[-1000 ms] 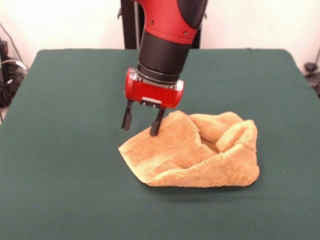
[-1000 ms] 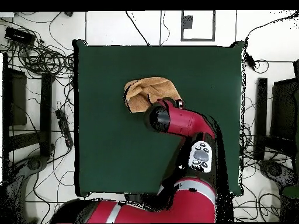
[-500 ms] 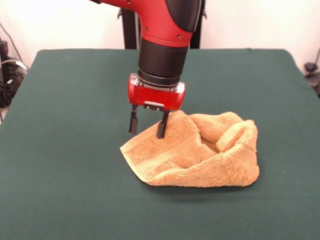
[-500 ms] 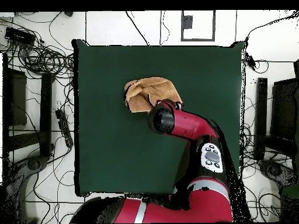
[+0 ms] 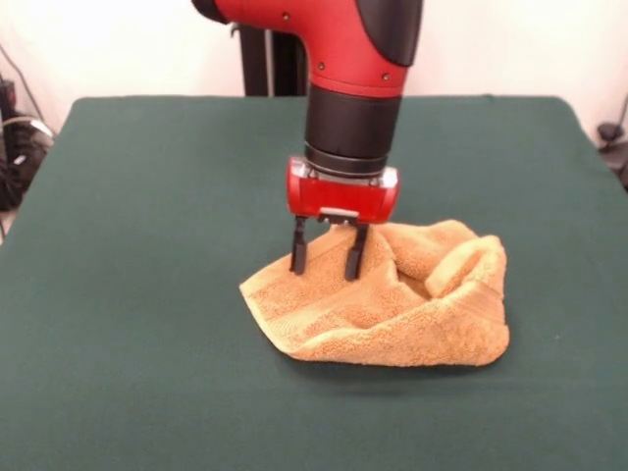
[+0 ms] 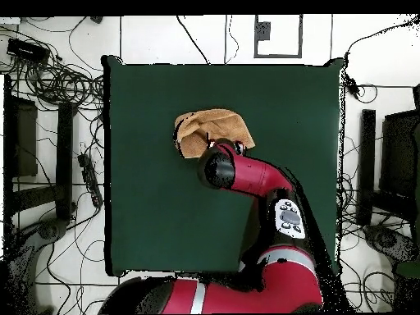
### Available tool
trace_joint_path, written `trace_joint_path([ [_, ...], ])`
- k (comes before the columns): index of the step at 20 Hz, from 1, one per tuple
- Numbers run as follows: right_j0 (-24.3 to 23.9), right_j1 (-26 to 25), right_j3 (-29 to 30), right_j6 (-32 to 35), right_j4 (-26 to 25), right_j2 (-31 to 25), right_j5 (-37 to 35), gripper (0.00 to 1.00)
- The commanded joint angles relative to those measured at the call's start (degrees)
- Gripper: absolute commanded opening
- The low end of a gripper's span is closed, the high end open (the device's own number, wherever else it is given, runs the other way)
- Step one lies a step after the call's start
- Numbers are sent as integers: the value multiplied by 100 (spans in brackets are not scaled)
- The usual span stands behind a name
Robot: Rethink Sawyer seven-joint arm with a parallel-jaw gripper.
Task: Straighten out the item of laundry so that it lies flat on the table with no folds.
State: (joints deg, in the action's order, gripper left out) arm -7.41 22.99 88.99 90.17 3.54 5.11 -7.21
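The orange-tan towel point(image 5: 392, 309) lies crumpled on the dark green table point(image 5: 137, 294), right of centre in the front view. Its right part is bunched into a raised fold; its left part slopes down to a flatter corner with a woven band. My gripper point(image 5: 327, 261) hangs straight down over the towel's left part, open, both fingertips at or on the cloth surface. In the overhead view the towel point(image 6: 201, 130) shows above the arm's wrist point(image 6: 220, 168), which hides the gripper and part of the cloth.
The table point(image 6: 148, 205) has wide bare felt on all sides of the towel. Cables and equipment lie on the floor around it in the overhead view point(image 6: 57, 82). The robot's pedestal point(image 5: 265, 49) stands at the far edge.
My gripper has moved to the right in the front view and come down, from beside the towel's left edge to over the cloth itself. The towel has barely shifted.
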Motion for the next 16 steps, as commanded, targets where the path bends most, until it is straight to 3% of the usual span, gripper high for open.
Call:
trace_joint_path([
  [1, 39, -345, 177, 1398, 311, -911, 439, 100],
  [5, 319, -465, 24, 1432, 425, -476, 372, 100],
  [8, 802, -714, -247, 1585, 769, 283, -402, 100],
  [13, 1748, -2103, -1147, 2392, 1781, 1987, -1287, 100],
  [16, 1819, -2571, -1354, 2536, 2140, 2246, -1388, 100],
])
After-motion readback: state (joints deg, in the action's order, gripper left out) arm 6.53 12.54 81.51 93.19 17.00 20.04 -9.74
